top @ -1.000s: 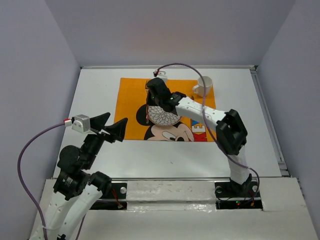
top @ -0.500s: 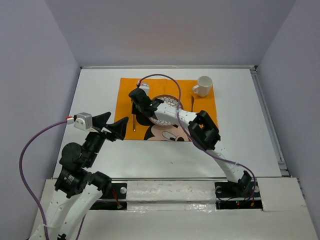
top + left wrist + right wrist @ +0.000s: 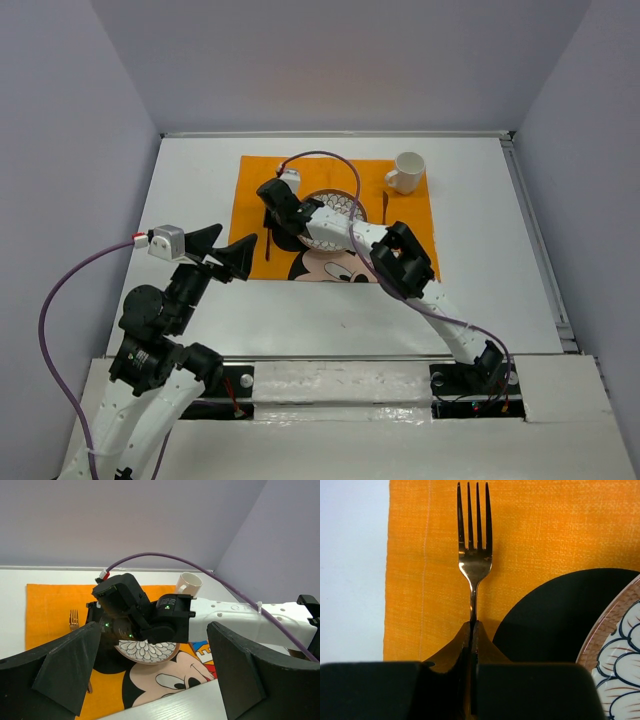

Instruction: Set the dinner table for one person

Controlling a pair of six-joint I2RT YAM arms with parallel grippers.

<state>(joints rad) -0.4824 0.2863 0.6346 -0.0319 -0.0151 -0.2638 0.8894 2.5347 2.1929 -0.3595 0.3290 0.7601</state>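
Note:
The white dinner table (image 3: pixel 190 190) carries an orange Mickey Mouse cloth (image 3: pixel 255 175). A patterned plate (image 3: pixel 338 208) sits mid-cloth. My right gripper (image 3: pixel 273 213) is shut on the handle of a metal fork (image 3: pixel 473 555), just left of the plate (image 3: pixel 620 645). The fork points along the cloth's left strip (image 3: pixel 268 246), on it or just above it. A white mug (image 3: pixel 406 172) stands at the cloth's far right corner. A dark utensil (image 3: pixel 384 207) lies right of the plate. My left gripper (image 3: pixel 225 246) is open and empty, held above the table off the cloth's near left corner.
The right arm (image 3: pixel 235 612) stretches across the cloth over the plate (image 3: pixel 147 651), with a purple cable (image 3: pixel 320 157) looping above it. The left wrist view also shows the fork (image 3: pixel 74 619) and the mug (image 3: pixel 189 583). A raised rail (image 3: pixel 535 230) edges the table's right side.
My right gripper has swung left from above the plate to the cloth's left strip, bringing the fork down beside the plate. The plate, spoon side and mug now show. The left arm barely moved.

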